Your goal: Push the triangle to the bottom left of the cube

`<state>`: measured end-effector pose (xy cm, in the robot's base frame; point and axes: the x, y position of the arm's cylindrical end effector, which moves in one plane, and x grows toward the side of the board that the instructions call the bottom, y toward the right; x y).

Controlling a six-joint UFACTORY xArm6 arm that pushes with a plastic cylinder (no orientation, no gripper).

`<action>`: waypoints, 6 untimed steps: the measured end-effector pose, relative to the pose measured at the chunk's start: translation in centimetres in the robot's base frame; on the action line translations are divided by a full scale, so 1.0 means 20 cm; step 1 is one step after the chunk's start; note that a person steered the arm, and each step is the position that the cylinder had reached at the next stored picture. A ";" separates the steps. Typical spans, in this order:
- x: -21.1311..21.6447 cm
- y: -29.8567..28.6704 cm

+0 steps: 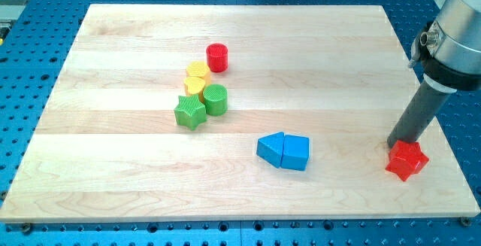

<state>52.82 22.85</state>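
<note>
Near the view's right edge, the dark rod comes down to the board, and my tip (394, 145) is seen at its lower end, touching or just beside the red star-shaped block (406, 160), at roughly ten o'clock of that block. Nothing is held by the rod; it has no jaws and can only push.

The blue triangle (270, 148) lies low on the wooden board (113, 193), a little right of centre, pressed flush against the blue cube (296, 153). The triangle is placed at nine o'clock of the cube, so it is already on the cube's left but level with it, not below.

From my tip the triangle lies at nine o'clock, well apart, with the cube standing between the two along that line. It is judged that a straight approach would strike the cube first; the triangle would need to be reached from its upper side and pushed toward six o'clock.

Further off, at about ten o'clock of the triangle, a cluster is found: a green star (190, 112), a green cylinder (216, 99), two yellow blocks (196, 78) and a red cylinder (217, 56).
</note>
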 end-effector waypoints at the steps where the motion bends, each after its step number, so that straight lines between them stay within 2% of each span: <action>1: 0.04 0.01; 2: 0.00 -0.03; 3: -0.29 -0.21; 4: -0.28 -0.70; 5: -0.18 -0.89; 6: 0.09 -0.94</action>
